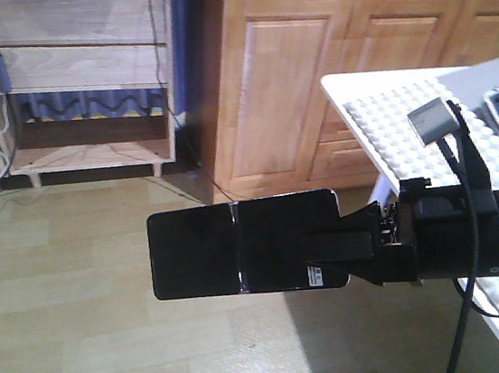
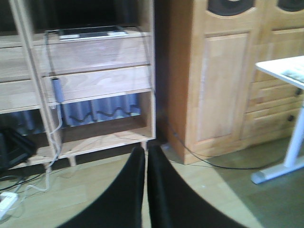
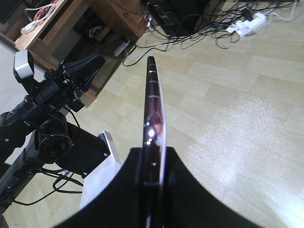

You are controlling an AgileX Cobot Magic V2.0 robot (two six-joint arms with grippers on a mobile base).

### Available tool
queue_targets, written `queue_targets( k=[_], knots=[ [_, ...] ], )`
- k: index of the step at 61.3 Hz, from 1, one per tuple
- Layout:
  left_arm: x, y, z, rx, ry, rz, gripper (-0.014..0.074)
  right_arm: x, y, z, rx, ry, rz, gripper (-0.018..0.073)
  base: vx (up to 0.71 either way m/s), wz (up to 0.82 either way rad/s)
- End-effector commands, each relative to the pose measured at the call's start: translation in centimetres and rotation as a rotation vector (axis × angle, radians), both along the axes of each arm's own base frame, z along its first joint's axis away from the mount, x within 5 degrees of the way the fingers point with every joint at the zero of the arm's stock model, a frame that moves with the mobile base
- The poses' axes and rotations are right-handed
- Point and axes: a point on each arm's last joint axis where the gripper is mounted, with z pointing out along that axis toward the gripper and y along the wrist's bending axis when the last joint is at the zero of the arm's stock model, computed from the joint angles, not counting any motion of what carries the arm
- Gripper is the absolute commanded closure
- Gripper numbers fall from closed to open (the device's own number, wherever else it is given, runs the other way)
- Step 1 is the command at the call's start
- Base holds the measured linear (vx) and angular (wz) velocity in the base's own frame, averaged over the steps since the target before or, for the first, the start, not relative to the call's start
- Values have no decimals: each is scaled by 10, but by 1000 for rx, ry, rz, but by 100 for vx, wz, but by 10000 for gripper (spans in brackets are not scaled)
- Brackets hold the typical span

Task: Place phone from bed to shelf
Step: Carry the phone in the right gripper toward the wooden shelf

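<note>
While the right gripper (image 1: 315, 245) clamps one end of the phone (image 1: 204, 258), its fingers (image 3: 190, 190) press on both flat faces (the white sticker (image 1: 315, 276) sits just beside them). The phone juts out in the air over the wooden floor (image 1: 79, 311), its pinkish edge plain in the right wrist view. The left gripper (image 2: 146, 148) is clenched on nothing, tips nearly touching. The shelf (image 1: 73, 65) stands well apart from the phone, across the floor.
</note>
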Motion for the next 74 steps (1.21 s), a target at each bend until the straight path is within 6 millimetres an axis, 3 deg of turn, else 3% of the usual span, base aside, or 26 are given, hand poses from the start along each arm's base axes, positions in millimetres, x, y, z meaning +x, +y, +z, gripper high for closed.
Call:
queue_targets(
  k=[1, 74],
  knots=[
    [0, 1, 6, -6, -76, 11, 596, -10, 3, 23, 110, -21, 45, 561, 18, 35],
    [0, 1, 6, -6, -76, 11, 596, -10, 3, 23, 110, -21, 45, 561, 19, 36]
  ],
)
